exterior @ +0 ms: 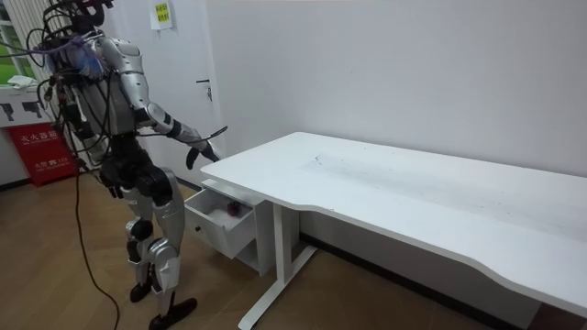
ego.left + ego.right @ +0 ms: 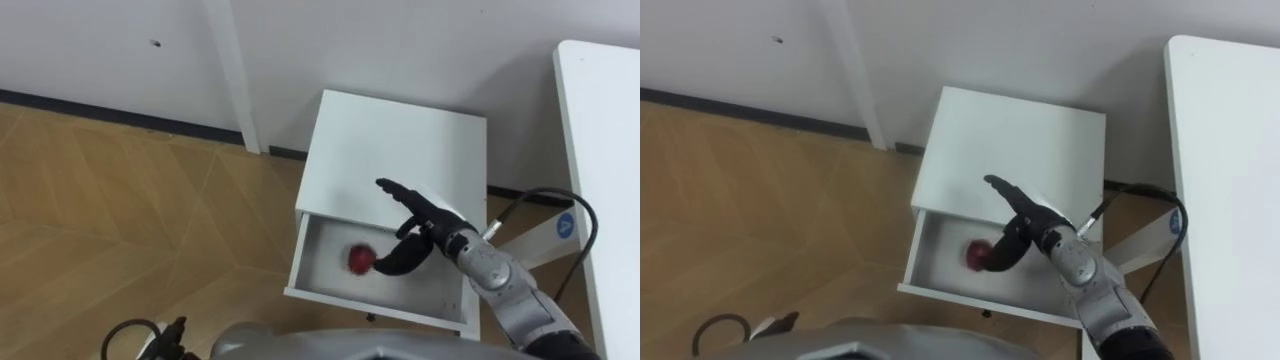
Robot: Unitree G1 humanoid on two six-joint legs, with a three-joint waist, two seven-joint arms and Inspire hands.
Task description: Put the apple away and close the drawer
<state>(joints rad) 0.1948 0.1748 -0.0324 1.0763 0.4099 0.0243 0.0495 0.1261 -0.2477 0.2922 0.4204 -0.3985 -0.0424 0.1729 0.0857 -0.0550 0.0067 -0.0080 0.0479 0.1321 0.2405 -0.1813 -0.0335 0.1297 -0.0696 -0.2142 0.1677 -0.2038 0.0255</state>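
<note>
Your right hand [image 2: 425, 222] hangs over the open drawer [image 2: 325, 262], fingers spread wide; apple [image 2: 359, 259] lies inside, just beside its thumb; desk [image 2: 600, 140] at right.

Robot stands at open drawer [image 1: 216, 233] w/ apple [image 1: 232, 209] inside, R hand [image 1: 201, 150] outstretched above, white table [image 1: 413, 197] adj.

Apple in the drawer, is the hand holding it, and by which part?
Nothing is held. The apple lies in the open drawer; the right hand is open above it, apart from it in the room view.
</note>
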